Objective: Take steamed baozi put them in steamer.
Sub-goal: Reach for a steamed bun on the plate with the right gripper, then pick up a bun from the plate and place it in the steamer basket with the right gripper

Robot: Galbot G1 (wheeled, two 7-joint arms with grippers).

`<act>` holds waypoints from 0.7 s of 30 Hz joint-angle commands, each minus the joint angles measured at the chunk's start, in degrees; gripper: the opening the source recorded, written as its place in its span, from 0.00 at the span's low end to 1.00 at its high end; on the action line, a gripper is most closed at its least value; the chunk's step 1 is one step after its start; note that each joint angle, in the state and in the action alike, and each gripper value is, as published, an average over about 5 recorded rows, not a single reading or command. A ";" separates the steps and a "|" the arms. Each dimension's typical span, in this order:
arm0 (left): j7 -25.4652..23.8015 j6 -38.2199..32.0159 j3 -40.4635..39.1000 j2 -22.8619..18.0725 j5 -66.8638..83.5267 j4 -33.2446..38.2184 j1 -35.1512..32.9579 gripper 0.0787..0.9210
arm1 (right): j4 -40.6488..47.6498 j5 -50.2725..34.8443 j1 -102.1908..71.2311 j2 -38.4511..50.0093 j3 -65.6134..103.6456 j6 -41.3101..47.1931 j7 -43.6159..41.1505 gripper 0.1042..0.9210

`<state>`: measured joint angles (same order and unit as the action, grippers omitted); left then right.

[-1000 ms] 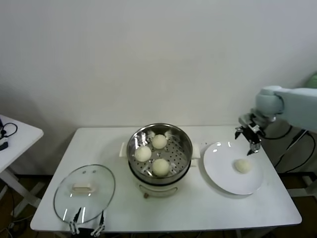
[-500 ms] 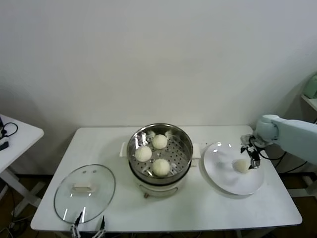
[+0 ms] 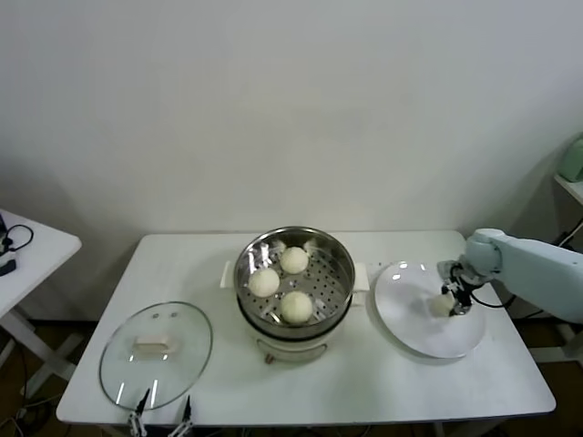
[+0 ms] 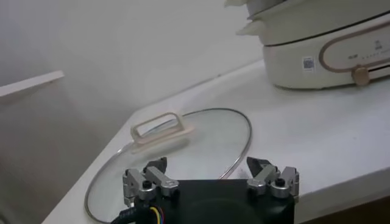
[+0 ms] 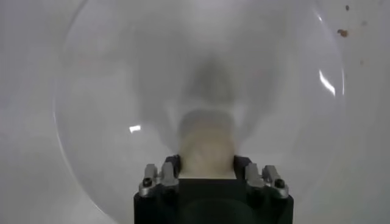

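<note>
The steel steamer (image 3: 342,259) stands mid-table with three steamed baozi on its perforated tray: one at the back (image 3: 293,259), one at the left (image 3: 263,282) and one at the front (image 3: 295,307). A fourth baozi (image 3: 440,306) lies on the white plate (image 3: 414,332) at the right. My right gripper (image 3: 448,300) is down on it. In the right wrist view the fingers (image 5: 172,165) press both sides of this baozi (image 5: 207,140), which looks squeezed, still on the plate (image 5: 109,91). My left gripper (image 3: 162,414) is open and empty at the table's front edge.
A round glass lid (image 3: 155,350) with a cream handle lies at the front left, just beyond my left gripper (image 4: 210,170); it also shows in the left wrist view (image 4: 201,137), with the steamer's white base (image 4: 323,42) behind. A small white side table (image 3: 27,250) stands at far left.
My right gripper came down from above the plate's far edge onto the baozi and closed around it. The left arm and the three baozi in the steamer have not moved.
</note>
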<state>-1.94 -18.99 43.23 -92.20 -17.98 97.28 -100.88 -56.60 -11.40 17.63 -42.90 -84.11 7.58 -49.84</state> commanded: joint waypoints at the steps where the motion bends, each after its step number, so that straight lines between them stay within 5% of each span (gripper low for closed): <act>1: -0.06 0.11 -0.08 -0.08 0.02 0.64 -0.06 0.88 | -12.70 -11.71 19.51 2.15 -14.69 2.27 -0.76 0.53; 11: -0.09 -0.04 -0.83 0.23 0.38 1.10 -0.09 0.88 | -32.90 -37.23 56.44 -4.90 -32.46 6.52 -4.28 0.51; 21: -0.10 -0.76 -1.34 0.65 1.01 0.98 0.15 0.88 | -38.71 -41.72 49.91 -12.07 -17.84 13.13 2.34 0.51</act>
<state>-2.07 -19.43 41.93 -92.18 -17.25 98.47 -100.79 -85.32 -42.87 61.23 -48.85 -105.89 15.36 -51.45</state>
